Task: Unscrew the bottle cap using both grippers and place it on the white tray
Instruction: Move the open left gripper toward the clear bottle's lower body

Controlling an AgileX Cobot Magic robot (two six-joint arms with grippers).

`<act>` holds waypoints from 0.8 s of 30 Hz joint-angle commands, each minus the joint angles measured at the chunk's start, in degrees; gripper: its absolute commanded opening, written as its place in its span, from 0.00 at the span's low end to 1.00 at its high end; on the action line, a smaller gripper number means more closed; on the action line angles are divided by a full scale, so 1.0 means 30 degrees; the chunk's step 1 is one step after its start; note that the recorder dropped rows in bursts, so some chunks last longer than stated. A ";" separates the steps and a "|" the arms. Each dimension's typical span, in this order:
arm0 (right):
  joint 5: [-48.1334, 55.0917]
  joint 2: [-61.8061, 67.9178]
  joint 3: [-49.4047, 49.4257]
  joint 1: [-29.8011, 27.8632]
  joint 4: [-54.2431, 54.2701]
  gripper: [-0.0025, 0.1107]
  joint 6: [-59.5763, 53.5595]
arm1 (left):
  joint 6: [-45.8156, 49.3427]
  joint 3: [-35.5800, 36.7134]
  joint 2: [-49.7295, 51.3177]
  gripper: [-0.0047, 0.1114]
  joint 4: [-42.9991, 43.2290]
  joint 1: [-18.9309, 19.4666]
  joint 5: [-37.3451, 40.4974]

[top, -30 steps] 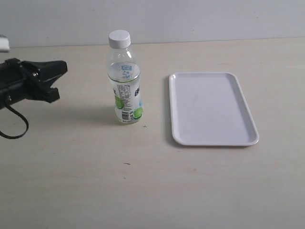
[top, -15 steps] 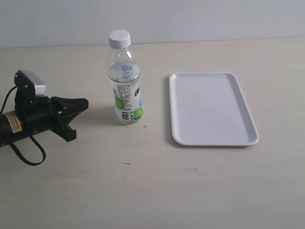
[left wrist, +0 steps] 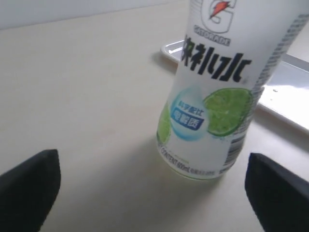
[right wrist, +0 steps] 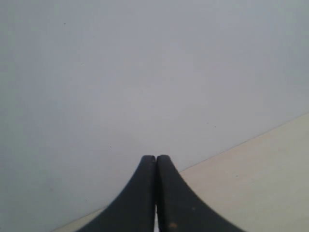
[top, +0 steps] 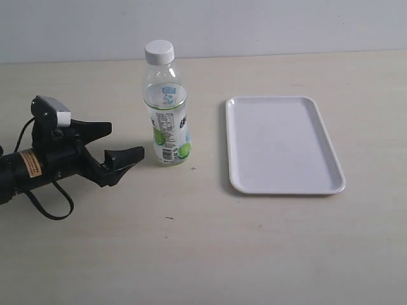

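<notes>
I read the left gripper (top: 125, 140) with jaws spread wide and empty. The bottle (top: 168, 127) stands upright just ahead of their opening, with the bottle cap (top: 159, 51) on its neck. The white tray (top: 283, 145) lies beyond the bottle. The right gripper (right wrist: 155, 166) has its jaws pressed together.

I am facing a white cap (top: 159, 51), a clear bottle (top: 166, 114) showing green limes on its white label (left wrist: 212, 92), and a white tray (top: 283, 145).
</notes>
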 commanded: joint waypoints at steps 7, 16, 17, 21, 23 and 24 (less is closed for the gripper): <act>-0.0042 -0.0123 0.0085 0.0032 -0.0089 0.02 -0.0022 | -0.0111 -0.1624 0.0143 0.94 -0.0369 -0.2213 0.0953; -0.0042 -0.0123 0.0085 0.0032 -0.0089 0.02 -0.0022 | -0.0225 -0.2703 0.0143 0.94 -0.1523 -0.3531 0.2314; -0.0042 -0.0123 0.0085 0.0032 -0.0089 0.02 -0.0022 | -0.0225 -0.2786 0.0143 0.94 -0.1571 -0.3572 0.2408; -0.0042 -0.0123 0.0085 0.0032 -0.0089 0.02 -0.0022 | -0.0225 -0.3178 0.0511 0.94 -0.1571 -0.3715 0.2485; -0.0042 -0.0123 0.0085 0.0032 -0.0089 0.02 -0.0022 | -0.0225 -0.3466 0.0993 0.94 -0.1571 -0.3850 0.2485; -0.0042 -0.0123 0.0085 0.0032 -0.0089 0.02 -0.0022 | -0.0225 -0.3651 0.1283 0.94 -0.1583 -0.3918 0.2485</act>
